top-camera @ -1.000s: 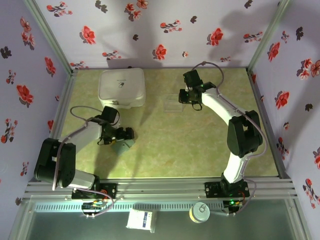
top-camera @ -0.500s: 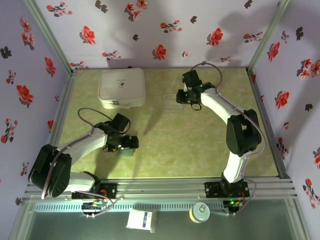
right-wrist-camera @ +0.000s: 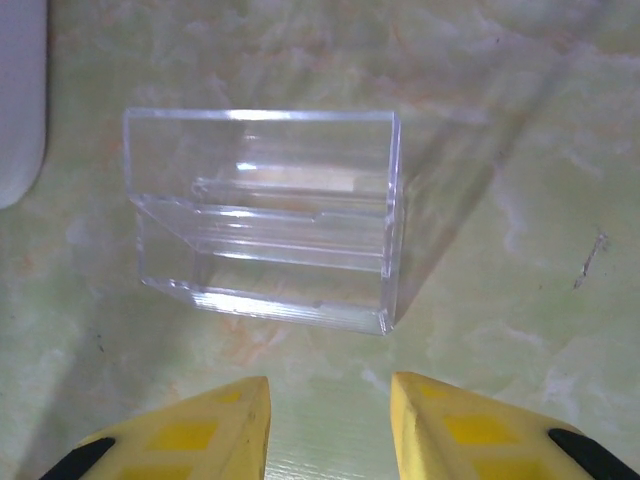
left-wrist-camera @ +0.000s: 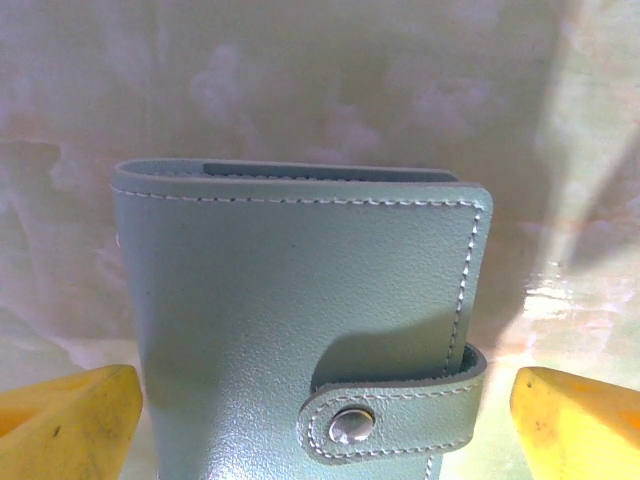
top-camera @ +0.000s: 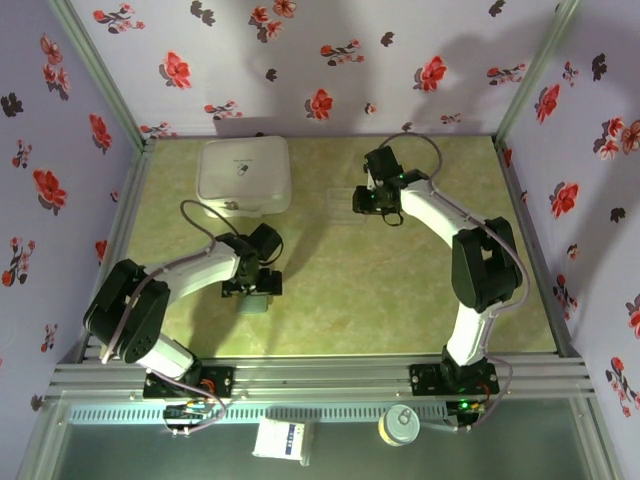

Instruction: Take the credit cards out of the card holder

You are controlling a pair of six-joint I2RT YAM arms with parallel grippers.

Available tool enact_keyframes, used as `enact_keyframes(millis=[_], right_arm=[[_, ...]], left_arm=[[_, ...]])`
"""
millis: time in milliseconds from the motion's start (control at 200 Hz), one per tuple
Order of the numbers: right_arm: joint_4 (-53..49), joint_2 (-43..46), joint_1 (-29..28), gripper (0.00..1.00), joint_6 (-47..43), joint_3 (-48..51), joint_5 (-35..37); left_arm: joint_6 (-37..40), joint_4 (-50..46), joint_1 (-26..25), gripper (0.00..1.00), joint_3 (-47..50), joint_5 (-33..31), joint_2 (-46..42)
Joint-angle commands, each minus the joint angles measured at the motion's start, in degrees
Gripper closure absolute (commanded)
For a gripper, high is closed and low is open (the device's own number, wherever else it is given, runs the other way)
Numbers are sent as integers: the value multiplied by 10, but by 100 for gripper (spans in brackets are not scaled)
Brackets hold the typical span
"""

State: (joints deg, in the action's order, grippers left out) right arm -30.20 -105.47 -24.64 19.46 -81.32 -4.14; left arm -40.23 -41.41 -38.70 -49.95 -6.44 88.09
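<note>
The card holder [left-wrist-camera: 290, 290] is a grey-blue leather wallet, folded shut with its snap strap fastened, lying flat on the green table [top-camera: 400, 290]. My left gripper [left-wrist-camera: 325, 400] is open wide, and its yellow fingers [left-wrist-camera: 70, 425] stand on either side of the holder's lower part without clamping it. From above, the left gripper [top-camera: 253, 286] sits over the holder [top-camera: 253, 304] at front left. The credit cards are hidden. My right gripper [right-wrist-camera: 330, 400] is part open with nothing between its fingers, just short of a clear plastic tray [right-wrist-camera: 265, 220]. In the top view the right gripper [top-camera: 362, 200] is at back centre.
A big white rounded box [top-camera: 244, 175] stands at the back left, behind the left arm. The clear tray [top-camera: 343, 211] lies to the right of it. Flowered walls close the table on three sides.
The left arm has swung right and turned, so its open fingers now straddle the card holder. The right gripper has stayed close to the clear tray and opened slightly.
</note>
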Motion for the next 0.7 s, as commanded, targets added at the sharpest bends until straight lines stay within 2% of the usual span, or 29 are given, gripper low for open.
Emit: enact_keyframes(millis=[0,380,695], right_arm=[[3,28,-3,62,-17,13,4],[3,59,-2,62,-38,41,7],[11,81,4,62,-49,60,5]], left_arm=[[-13,-28,-9,6,-20,-29,17],[-34,-49,-38,19,-44,-54,36],[-43,-58,-67,21,-108,-53,47]])
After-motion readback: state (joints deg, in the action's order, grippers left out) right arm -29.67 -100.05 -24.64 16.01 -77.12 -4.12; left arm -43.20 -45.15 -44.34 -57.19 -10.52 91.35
